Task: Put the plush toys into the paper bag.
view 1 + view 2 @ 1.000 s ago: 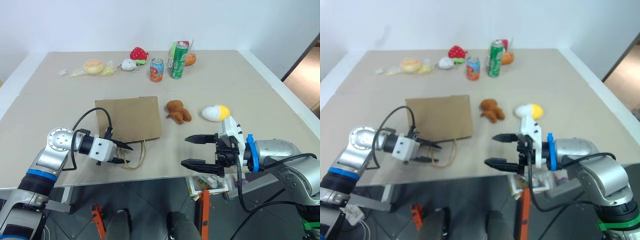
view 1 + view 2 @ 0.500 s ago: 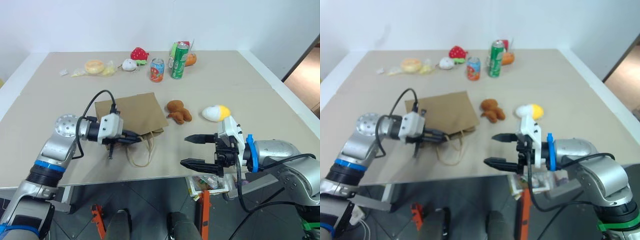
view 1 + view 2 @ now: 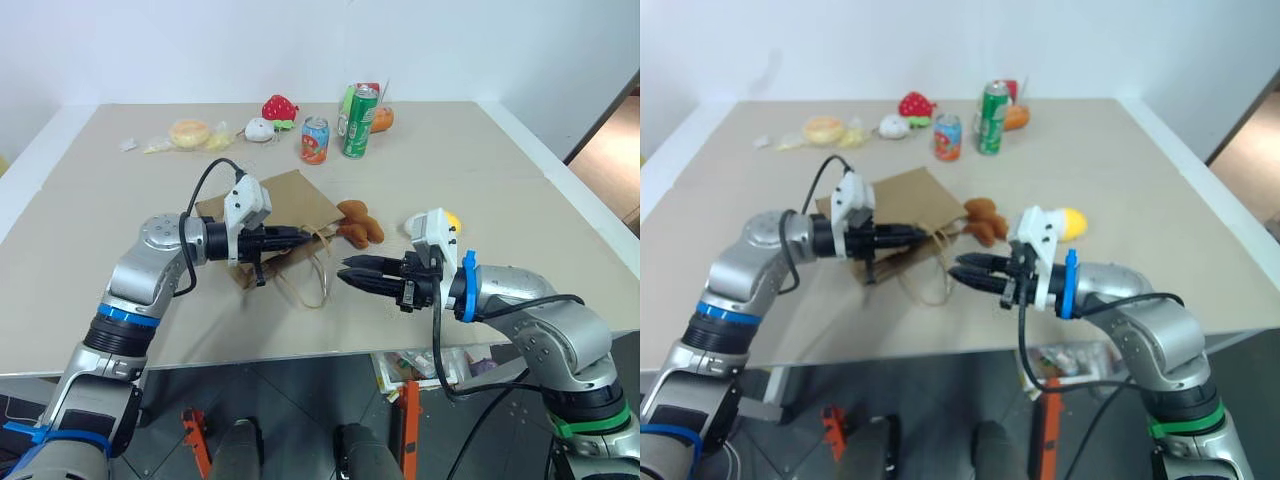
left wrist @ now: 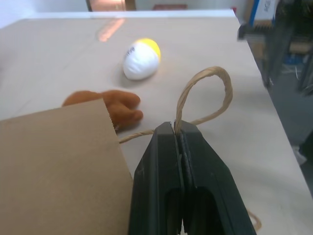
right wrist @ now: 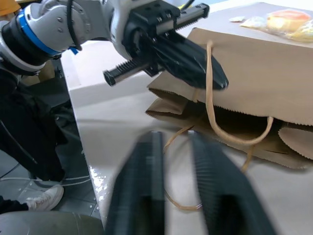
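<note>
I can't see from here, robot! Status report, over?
Left gripper shut on bag handle, bag lifted open. Right gripper near second handle, grip unclear. Both toys, brown and egg, on table. Nothing blocking.

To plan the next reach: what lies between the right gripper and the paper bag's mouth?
In the right wrist view, only bare table and a loose cord handle lie between right gripper and paper bag.

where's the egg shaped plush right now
In the left eye view the egg-shaped plush lies on the table's right side, behind the right gripper, right of the orange-brown plush.

Cans (image 3: 340, 130) — no legible print
</note>
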